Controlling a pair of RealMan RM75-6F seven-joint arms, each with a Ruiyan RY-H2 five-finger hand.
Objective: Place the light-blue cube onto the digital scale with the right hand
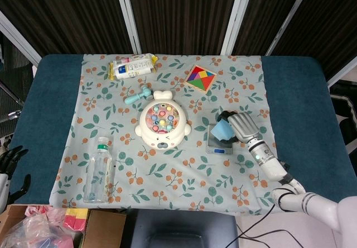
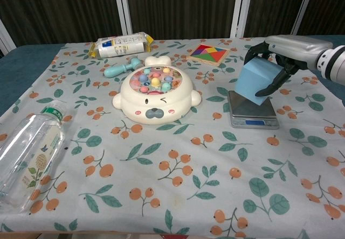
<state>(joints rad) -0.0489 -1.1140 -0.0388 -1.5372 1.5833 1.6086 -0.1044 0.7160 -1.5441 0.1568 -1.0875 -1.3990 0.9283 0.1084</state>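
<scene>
My right hand (image 1: 241, 126) (image 2: 285, 53) holds the light-blue cube (image 1: 222, 130) (image 2: 253, 81) from the right, fingers wrapped round its sides. The cube hangs tilted just over the digital scale (image 1: 220, 146) (image 2: 252, 111), a small grey platform with a blue display strip at its front. Whether the cube's lower corner touches the platform I cannot tell. My left hand (image 1: 10, 164) shows at the far left edge of the head view, off the table, fingers apart and holding nothing.
A white fishing-game toy (image 1: 162, 124) (image 2: 155, 92) sits left of the scale. A tangram puzzle (image 1: 201, 78) (image 2: 208, 53), a teal toy hammer (image 1: 138, 96) and a tube pack (image 1: 133, 66) lie further back. A clear bottle (image 1: 99, 170) (image 2: 28, 157) lies at the front left.
</scene>
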